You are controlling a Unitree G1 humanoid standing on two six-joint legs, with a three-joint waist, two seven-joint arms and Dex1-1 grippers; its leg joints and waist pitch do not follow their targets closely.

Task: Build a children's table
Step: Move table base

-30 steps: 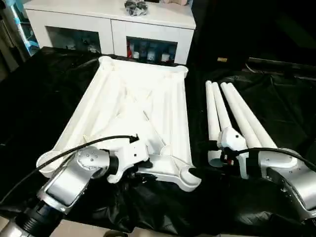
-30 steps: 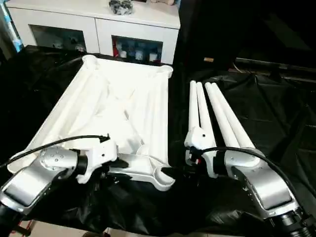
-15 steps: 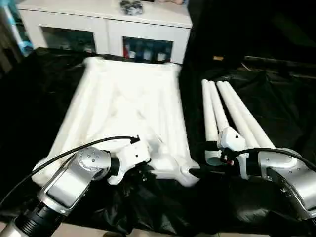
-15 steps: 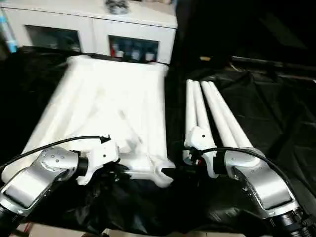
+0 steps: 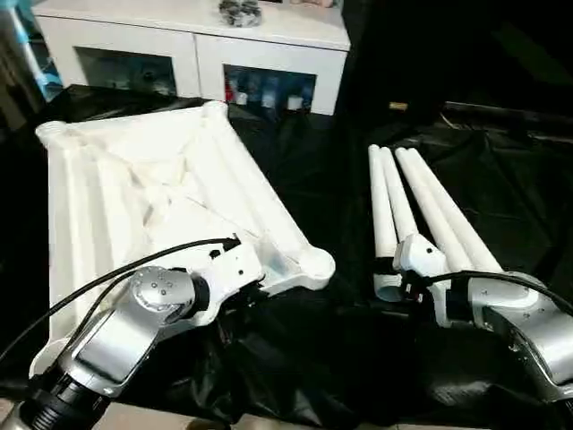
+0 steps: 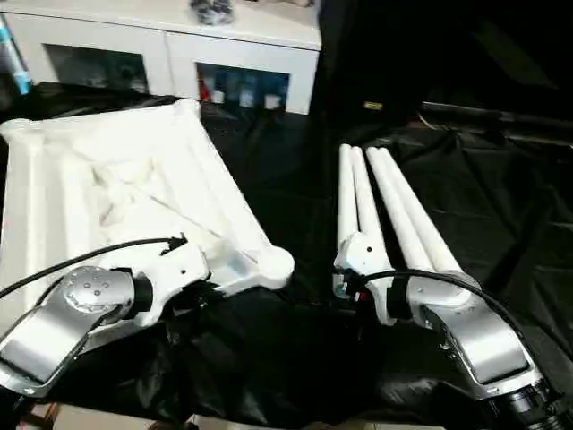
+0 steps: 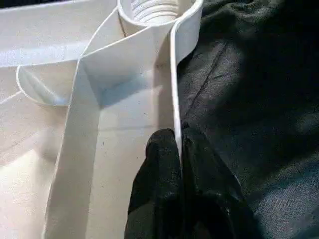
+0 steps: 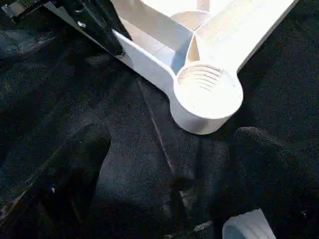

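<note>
The children's table top [image 5: 134, 179] lies upside down on the black cloth, ribbed side up, turned at an angle. My left gripper [image 7: 178, 137] is shut on its thin near rim [image 7: 174, 74], one black finger on each side, a short way from the round corner socket [image 5: 315, 262]. Several white legs [image 5: 421, 206] lie side by side to the right. My right gripper [image 8: 172, 134] is open over the cloth by the legs' near ends, with that same socket [image 8: 207, 92] just ahead of it and nothing between its fingers.
A white cabinet with glass doors [image 5: 192, 49] stands behind the work area. Black cloth [image 5: 313, 358] covers the work table, with bare cloth between the table top and the legs. One leg's open end [image 8: 246, 226] lies right beside my right gripper.
My left gripper has closed on the rim, and the table top has swung round, its far end going left and its near right corner moving away from the right gripper. The right arm stayed put.
</note>
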